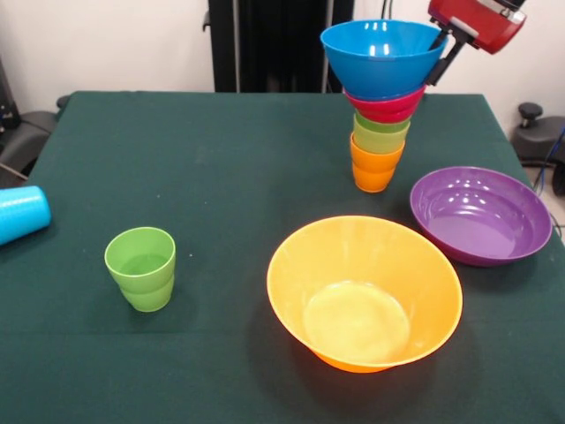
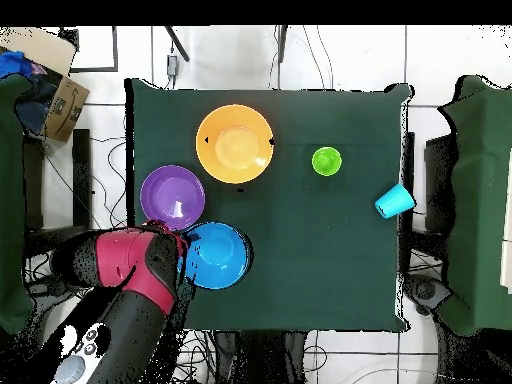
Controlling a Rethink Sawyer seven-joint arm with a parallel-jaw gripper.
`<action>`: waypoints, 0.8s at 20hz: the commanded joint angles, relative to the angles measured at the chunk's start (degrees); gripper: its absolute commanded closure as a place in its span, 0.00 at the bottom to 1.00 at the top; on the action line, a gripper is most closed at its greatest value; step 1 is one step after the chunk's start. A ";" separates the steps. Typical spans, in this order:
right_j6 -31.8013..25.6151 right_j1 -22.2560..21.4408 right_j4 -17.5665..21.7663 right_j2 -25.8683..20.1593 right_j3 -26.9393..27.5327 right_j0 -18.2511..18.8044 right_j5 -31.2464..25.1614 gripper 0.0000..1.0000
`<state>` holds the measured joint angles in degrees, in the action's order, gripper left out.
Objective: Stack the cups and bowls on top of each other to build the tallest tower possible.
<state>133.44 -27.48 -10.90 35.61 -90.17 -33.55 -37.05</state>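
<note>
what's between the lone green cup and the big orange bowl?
Nothing. Both views show only bare green tablecloth between the green cup and the orange bowl.

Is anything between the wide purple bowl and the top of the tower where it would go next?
Nothing stands on the table between the wide shallow purple plastic bowl and the tower. But the gripper is at the rim of the blue plastic bowl on top, occupying that spot.

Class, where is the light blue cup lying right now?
The light blue cup lies on its side at the table's left edge in the front view, nearest the lone green stepped cup.
</note>
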 commanded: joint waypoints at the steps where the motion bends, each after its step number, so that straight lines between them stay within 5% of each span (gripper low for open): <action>1: 12.09 0.93 -1.89 -4.19 1.41 -0.88 0.54 1.00; 16: 11.30 0.66 -2.00 -4.41 0.97 -0.33 1.94 1.00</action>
<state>133.44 -27.48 -11.22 35.70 -90.17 -33.60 -37.05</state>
